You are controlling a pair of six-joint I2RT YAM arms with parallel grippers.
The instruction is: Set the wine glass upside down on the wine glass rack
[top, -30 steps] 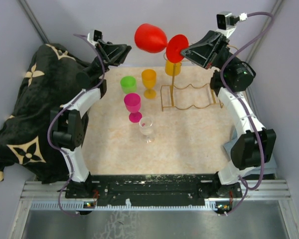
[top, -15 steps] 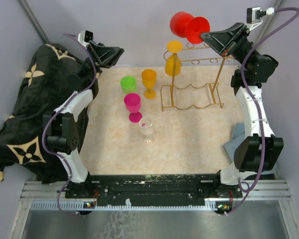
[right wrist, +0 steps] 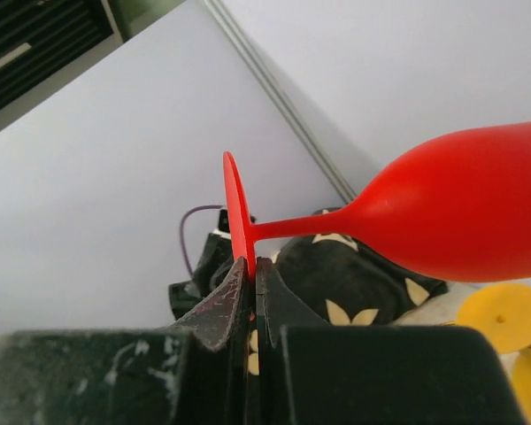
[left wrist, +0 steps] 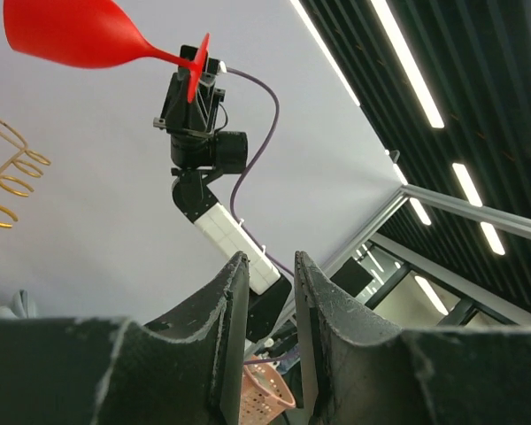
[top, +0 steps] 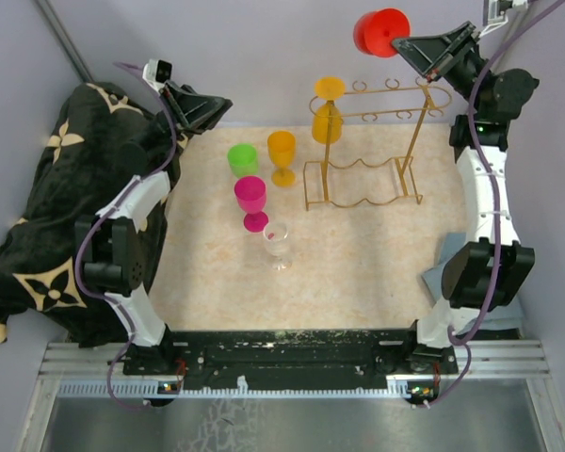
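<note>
The wine glass [top: 380, 31] had moved beyond the desk's [top: 358, 273] far right corner. Right fingers [right wrist: 230, 305] pinched its foot, freeing the stem for the rack [top: 413, 146]; left fingers [left wrist: 223, 332] stood narrow, empty.

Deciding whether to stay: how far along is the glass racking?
Done: one yellow glass hangs upside down on the wine glass rack. In hand: the right hand pinches the red wine glass by its foot, raised high. Remaining: hanging it; green glass, orange glass, pink glass and clear glass stand on the table.
</note>
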